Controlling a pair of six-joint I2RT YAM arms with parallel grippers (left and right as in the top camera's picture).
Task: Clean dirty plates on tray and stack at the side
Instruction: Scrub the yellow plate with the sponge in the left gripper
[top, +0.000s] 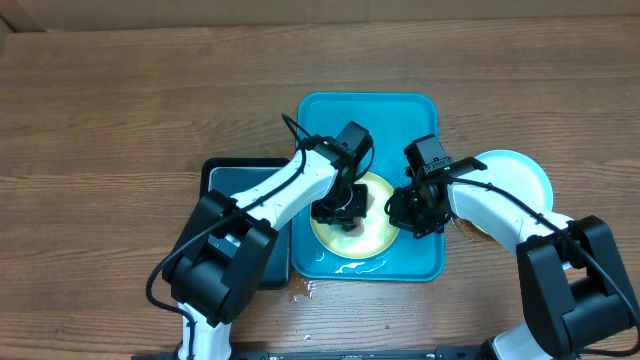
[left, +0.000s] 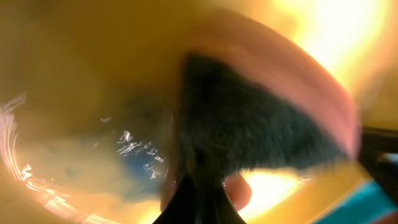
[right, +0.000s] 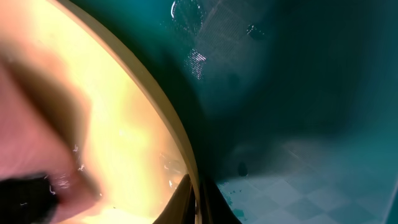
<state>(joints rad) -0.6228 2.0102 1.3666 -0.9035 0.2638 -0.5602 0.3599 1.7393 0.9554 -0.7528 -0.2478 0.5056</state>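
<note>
The plate (top: 375, 238) lies in the tray's (top: 370, 110) near half, its right rim apparently pinched by the right gripper (top: 415, 212); that wrist view shows the rim clearly between the fingers. The left gripper (top: 340, 212) is clenched on a sponge (left: 249, 124) pressed to the plate. Risk noted: the wet rim slipping from the pinch under scrubbing. Little room is left between the grippers; open table (top: 150, 90) lies far.

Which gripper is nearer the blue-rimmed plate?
Right. The right gripper grips the rim of the yellow plate, just left of the blue-rimmed plate; the left gripper, holding a sponge, is farther left over that plate's middle.
</note>
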